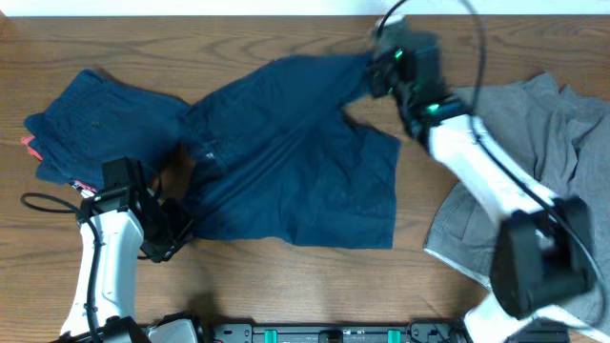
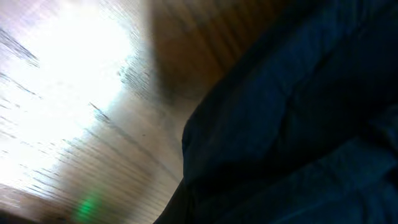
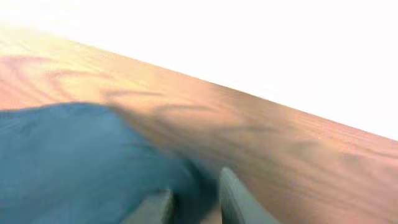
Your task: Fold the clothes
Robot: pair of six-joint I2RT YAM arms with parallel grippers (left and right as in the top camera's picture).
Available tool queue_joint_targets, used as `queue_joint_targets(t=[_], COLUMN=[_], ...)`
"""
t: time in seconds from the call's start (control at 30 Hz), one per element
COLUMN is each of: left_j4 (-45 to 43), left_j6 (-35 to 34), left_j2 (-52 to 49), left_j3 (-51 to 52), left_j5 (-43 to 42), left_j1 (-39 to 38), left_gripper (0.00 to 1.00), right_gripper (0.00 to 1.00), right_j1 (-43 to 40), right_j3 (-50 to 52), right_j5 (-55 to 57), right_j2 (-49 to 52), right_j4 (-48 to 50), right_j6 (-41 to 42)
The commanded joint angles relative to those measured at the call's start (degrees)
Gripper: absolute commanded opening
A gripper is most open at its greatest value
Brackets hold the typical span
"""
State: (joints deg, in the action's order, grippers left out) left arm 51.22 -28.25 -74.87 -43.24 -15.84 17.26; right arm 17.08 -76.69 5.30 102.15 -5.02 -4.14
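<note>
Dark blue shorts [image 1: 286, 162] lie spread across the middle of the wooden table. My right gripper [image 1: 381, 71] is at their far right corner. In the right wrist view its grey fingers [image 3: 196, 202] are opening beside the blue fabric [image 3: 74, 162]. My left gripper [image 1: 170, 233] is at the shorts' near left edge. In the left wrist view dark fabric [image 2: 292, 137] fills the lower right and hides the fingers, so it seems to be held.
A second dark blue garment [image 1: 95, 119] with a red tag [image 1: 29, 145] lies bunched at the far left. A grey garment [image 1: 553, 133] lies crumpled on the right, partly under the right arm. The table's back edge [image 1: 191, 17] runs close behind.
</note>
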Motion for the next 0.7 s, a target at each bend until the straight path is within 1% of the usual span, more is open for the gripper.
queue_joint_targets(t=[0.0, 0.03, 0.07, 0.1, 0.13, 0.2, 0.27, 0.4, 0.5, 0.67], left_j4=[0.52, 0.55, 0.55, 0.5, 0.35, 0.09, 0.07, 0.04, -0.28, -1.18], left_j6=[0.2, 0.22, 0.22, 0.2, 0.2, 0.2, 0.2, 0.2, 0.2, 0.79], left_j2=[0.39, 0.39, 0.39, 0.39, 0.39, 0.39, 0.39, 0.39, 0.39, 0.39], left_j3=[-0.96, -0.96, -0.96, -0.96, -0.96, -0.96, -0.96, -0.96, -0.96, -0.96], left_j5=[3.48, 3.48, 3.48, 3.48, 3.48, 3.48, 3.48, 3.48, 3.48, 3.45], left_j1=[0.57, 0.57, 0.57, 0.57, 0.57, 0.57, 0.57, 0.57, 0.57, 0.55], left_gripper=[0.06, 0.06, 0.07, 0.06, 0.06, 0.06, 0.06, 0.06, 0.06, 0.07], right_gripper=[0.25, 0.25, 0.28, 0.34, 0.36, 0.39, 0.41, 0.42, 0.45, 0.5], right_j1=[-2.03, -2.19, -2.47, -2.75, -2.99, -3.63, -4.26, -5.18, -6.27, -8.0], right_j3=[0.63, 0.7, 0.72, 0.72, 0.72, 0.72, 0.72, 0.7, 0.7, 0.72], right_j5=[11.3, 12.7, 13.86, 15.17, 16.24, 17.75, 16.83, 6.88, -0.76, -14.4], right_j2=[1.73, 2.62, 3.72, 4.9, 5.86, 7.41, 7.8, 6.08, 3.72, -0.92], right_j4=[-9.77, -14.01, -18.64, -22.45, -25.24, -30.49, -35.04, -42.1, -46.84, -53.59], right_j6=[-4.11, -4.04, -3.69, -1.86, 0.24, 5.18, 10.21, 14.49, 17.51, 17.9])
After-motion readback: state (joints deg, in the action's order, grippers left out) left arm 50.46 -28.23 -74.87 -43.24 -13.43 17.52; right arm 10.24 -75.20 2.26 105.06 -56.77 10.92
